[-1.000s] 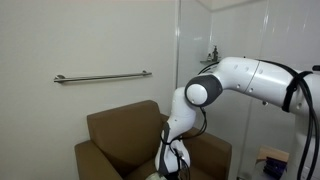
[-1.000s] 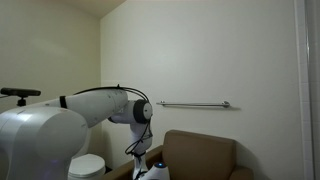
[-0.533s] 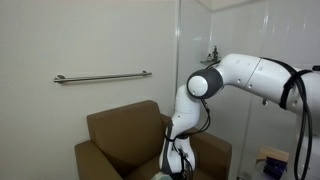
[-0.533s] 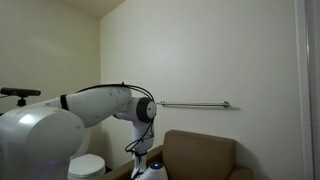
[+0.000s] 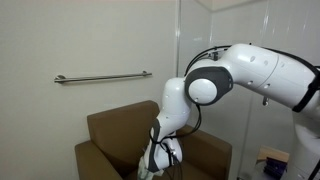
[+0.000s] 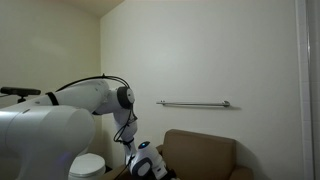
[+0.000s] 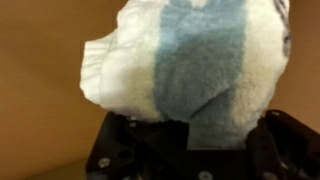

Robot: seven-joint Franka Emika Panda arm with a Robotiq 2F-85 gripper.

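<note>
In the wrist view a bunched white and blue-grey cloth (image 7: 195, 65) fills the frame and runs down between the black jaws of my gripper (image 7: 190, 135), which is shut on it. In both exterior views the arm reaches down over a brown armchair (image 5: 110, 130) (image 6: 205, 150). The gripper end (image 5: 150, 168) (image 6: 148, 165) hangs low in front of the chair's seat, at the bottom edge of the picture. The cloth itself is hard to make out in the exterior views.
A metal grab bar (image 5: 100, 77) (image 6: 193, 103) is fixed to the white wall above the chair. A white round object (image 6: 88, 165) stands beside the chair. A glass panel edge (image 5: 180, 50) runs down behind the arm. A box (image 5: 272, 160) lies at the lower right.
The arm has swung, moving the wrist and gripper sideways and higher across the chair front. The elbow joint now looks larger and closer in exterior view 1.
</note>
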